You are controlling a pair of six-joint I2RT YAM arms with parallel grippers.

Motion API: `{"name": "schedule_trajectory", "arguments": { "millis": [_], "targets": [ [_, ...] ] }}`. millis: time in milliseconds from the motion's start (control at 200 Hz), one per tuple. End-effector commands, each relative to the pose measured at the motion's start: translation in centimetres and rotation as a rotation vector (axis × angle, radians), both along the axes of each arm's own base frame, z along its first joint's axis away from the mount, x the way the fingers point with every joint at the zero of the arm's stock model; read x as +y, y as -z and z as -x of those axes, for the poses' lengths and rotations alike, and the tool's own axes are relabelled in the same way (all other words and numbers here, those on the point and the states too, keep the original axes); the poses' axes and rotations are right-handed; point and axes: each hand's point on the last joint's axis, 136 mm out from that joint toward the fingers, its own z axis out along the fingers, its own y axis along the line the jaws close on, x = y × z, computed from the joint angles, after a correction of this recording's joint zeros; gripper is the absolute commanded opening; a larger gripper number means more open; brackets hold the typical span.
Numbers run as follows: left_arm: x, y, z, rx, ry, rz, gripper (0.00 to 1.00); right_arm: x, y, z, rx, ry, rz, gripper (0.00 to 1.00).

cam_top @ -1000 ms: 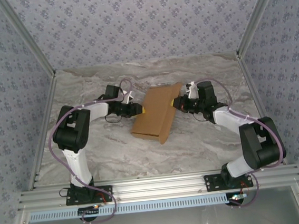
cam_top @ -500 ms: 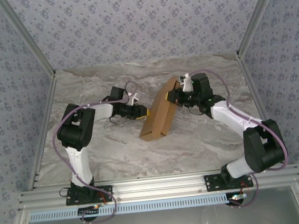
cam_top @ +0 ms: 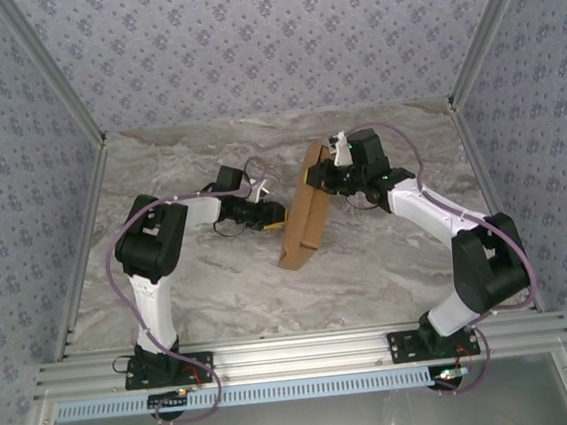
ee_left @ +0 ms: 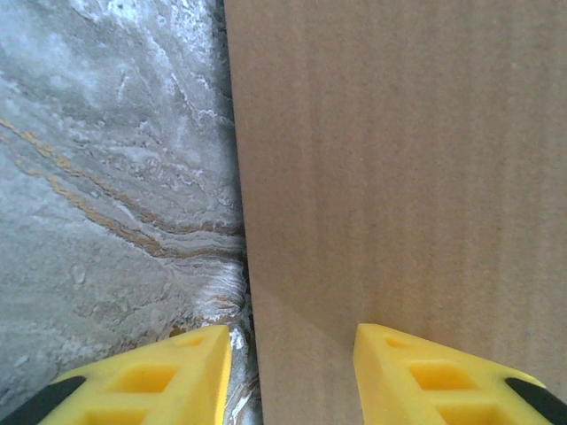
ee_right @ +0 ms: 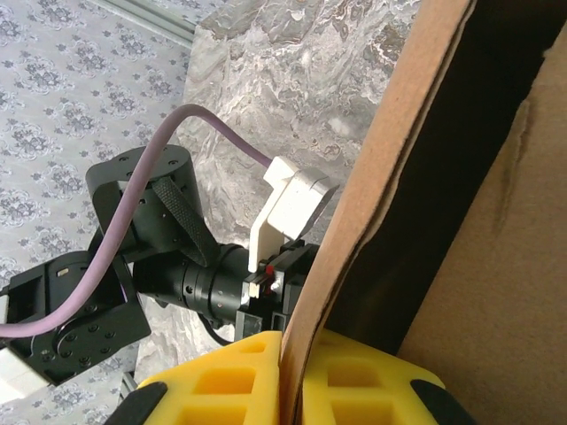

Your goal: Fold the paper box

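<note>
A: Where is the box (cam_top: 302, 216)?
B: On edge on the counter (cam_top: 399, 262). The right end effector (ee_right: 285, 376) pinches one wall; the left end effector (ee_left: 292, 372), fingers (ee_left: 151, 381) apart, faces its side.
A: Handling?
B: Likely light, stiff, easily creased; hold walls near folds.

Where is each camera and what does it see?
Top external: high behind both arms, looking down on table and paper box.
Left wrist: on the left arm, facing the box's flat side; open yellow fingers show.
Right wrist: on the right arm; jaws pinch a box wall, left arm beyond.
All share the box.
</note>
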Motion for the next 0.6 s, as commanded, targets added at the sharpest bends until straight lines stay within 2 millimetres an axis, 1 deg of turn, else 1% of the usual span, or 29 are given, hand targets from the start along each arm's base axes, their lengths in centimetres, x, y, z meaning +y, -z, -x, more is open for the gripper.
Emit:
{"name": "schedule_trajectory", "arguments": {
  "millis": [0,165,255,345,455,595],
  "targets": [
    [0.6,1.6,-1.0,-0.004,-0.032,-0.048,0.44,-0.6,2.8,-1.1,0.014,0.04,0.11,0.12],
    [1.4,1.5,-1.4,-0.011,-0.04,-0.065,0.48,0.1,2.8,-1.4,0.01,0.031,0.143,0.12],
    [2.1,1.2,-1.9,-0.023,-0.064,-0.078,0.52,0.2,3.1,-1.4,0.021,0.037,0.163,0.12],
    [3.1,0.1,-2.5,-0.061,-0.094,-0.099,0.57,0.3,3.3,-1.4,0.003,0.023,0.197,0.12],
    [4.4,-1.6,-3.2,-0.126,-0.147,-0.135,0.62,0.4,3.5,-1.3,0.006,0.022,0.208,0.12],
    [6.2,-3.8,-3.5,-0.218,-0.222,-0.214,0.66,0.7,3.7,-1.3,0.009,0.016,0.216,0.12]
  ]
}}
